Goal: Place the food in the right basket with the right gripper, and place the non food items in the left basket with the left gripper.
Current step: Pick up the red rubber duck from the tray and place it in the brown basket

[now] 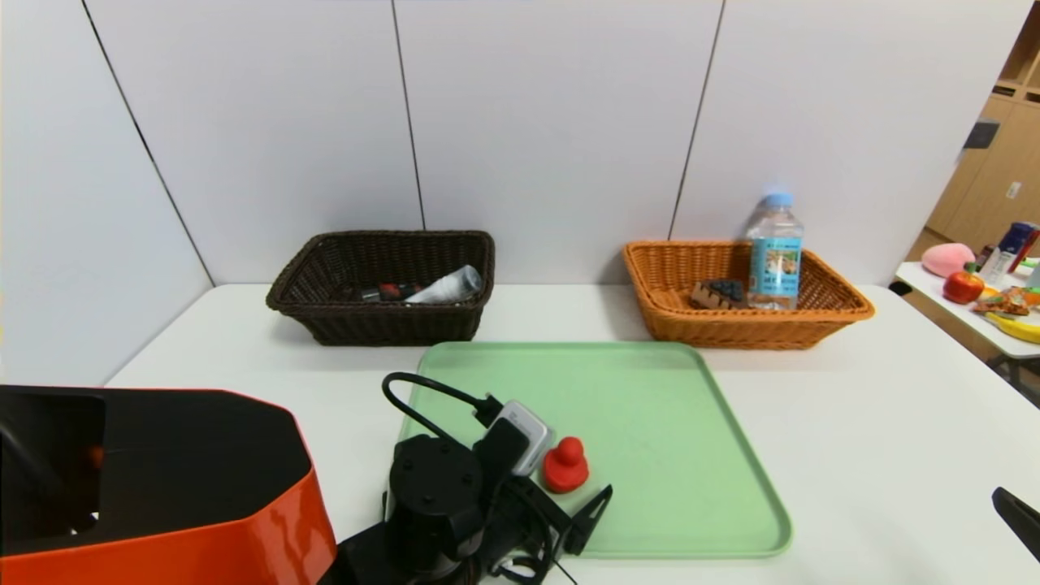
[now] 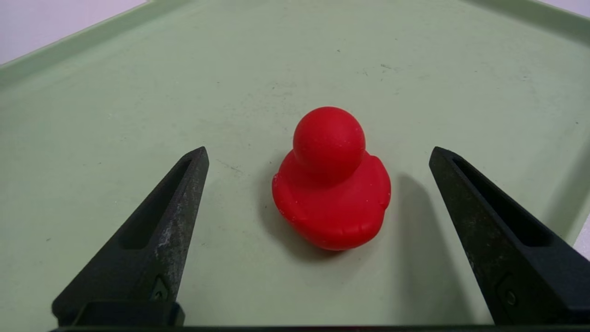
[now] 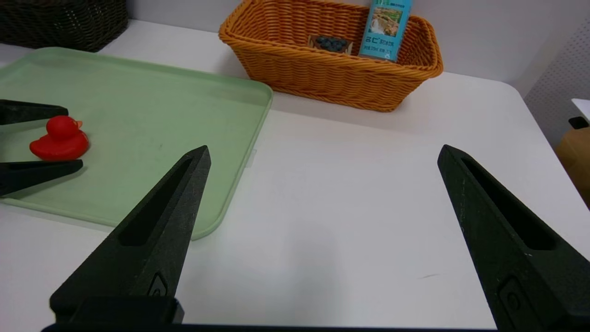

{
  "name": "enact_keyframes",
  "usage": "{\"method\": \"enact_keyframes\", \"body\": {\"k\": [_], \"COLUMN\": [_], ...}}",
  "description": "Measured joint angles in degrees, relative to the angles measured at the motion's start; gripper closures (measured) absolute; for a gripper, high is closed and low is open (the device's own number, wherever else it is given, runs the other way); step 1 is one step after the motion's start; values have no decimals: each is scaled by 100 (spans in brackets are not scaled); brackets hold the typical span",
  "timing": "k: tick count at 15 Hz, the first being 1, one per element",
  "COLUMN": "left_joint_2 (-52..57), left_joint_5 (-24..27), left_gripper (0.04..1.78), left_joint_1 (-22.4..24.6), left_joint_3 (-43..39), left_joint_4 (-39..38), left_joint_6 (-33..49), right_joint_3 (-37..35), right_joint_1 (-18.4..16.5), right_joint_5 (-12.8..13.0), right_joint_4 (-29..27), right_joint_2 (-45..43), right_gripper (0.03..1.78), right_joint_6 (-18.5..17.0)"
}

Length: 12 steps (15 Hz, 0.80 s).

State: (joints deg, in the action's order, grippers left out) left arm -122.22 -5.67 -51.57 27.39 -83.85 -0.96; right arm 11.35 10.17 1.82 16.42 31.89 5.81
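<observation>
A small red duck [image 2: 332,184] sits upright on a pale green tray [image 1: 650,406] at the front middle of the white desk [image 1: 853,422], framed by the left gripper [image 2: 318,159], whose two dark fingers are spread wide on either side of the toy without touching it. Seen from the head camera, the left arm reaches in from the desk's front edge, its wrist just beside the duck at the tray's front-left corner. The right gripper [image 3: 322,154] hangs over bare desk near the front right edge, its fingers likewise released and holding nothing. Toward the desk's back edge stand two woven baskets: on the left, the dark brown basket [image 1: 325,317], which holds a slim white spray bottle [image 1: 447,287] lying on its side beside a dark tube [image 1: 390,292]; on the right, the orange basket [image 1: 674,317], where a clear water bottle [image 1: 774,253] stands upright next to a chocolate cake slice [image 1: 717,294] topped with blueberries. An orange and black housing [image 1: 162,487] fills the front-left corner.
</observation>
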Motion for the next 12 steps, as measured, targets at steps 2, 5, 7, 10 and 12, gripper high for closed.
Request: {"method": "enact_keyframes", "body": {"k": [2, 5, 7, 10, 12], "left_joint_2": [-16, -16, -10, 4, 26], "left_joint_5": [-2, -4, 2, 5, 9], "left_gripper": [13, 53, 80, 116, 157], "left_joint_1": [38, 66, 59, 59, 52], "left_joint_3": [17, 44, 55, 48, 30], "left_joint_4": [-55, -61, -116, -188, -201], "left_joint_6": [-156, -168, -167, -160, -160], "right_joint_3": [0, 2, 9, 9, 100], "right_joint_1": [0, 0, 0, 0, 5], "right_joint_5": [2, 7, 11, 9, -6], "right_joint_4": [-2, -2, -2, -2, -2], "right_joint_2": [-9, -17, -23, -26, -9], "right_gripper": [11, 11, 11, 11, 11], "right_joint_6": [0, 0, 2, 0, 2]}}
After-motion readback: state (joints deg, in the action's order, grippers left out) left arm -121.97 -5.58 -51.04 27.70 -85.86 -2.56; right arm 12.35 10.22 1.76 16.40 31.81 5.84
